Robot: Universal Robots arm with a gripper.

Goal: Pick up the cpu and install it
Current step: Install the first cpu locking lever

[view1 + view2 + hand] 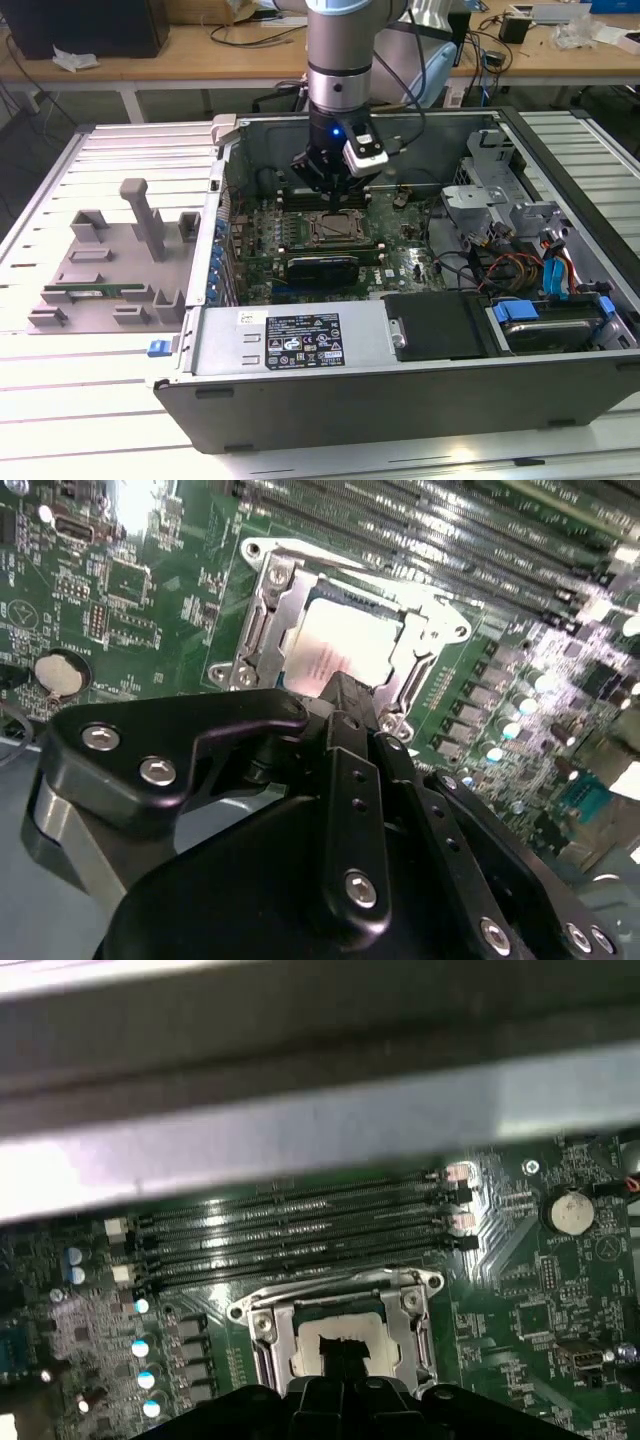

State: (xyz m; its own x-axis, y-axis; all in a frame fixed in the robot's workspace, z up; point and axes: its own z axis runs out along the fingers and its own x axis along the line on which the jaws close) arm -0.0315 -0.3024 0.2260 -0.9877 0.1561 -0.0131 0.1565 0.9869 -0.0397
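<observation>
One tool (330,190) under your control, hanging straight above socket frame (300,590) on motherboard (130,590) inside computer case (300,345). Cpu (345,650) lies flat in frame, directly below tool tips. Whether tool is apart or together: together.

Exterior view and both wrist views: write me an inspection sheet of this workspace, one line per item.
Surface: slatted metal bench carrying an open computer case.
Job's things: cpu lies inside the socket frame on the motherboard.
Clutter: grey fixture tray at the exterior view's left, holding a green memory stick.
Tool: low over the cpu, its tip at the chip's edge; it grips nothing.
Cables: red and blue leads inside the case at the exterior view's right.
Surroundings: wooden desks behind.
</observation>
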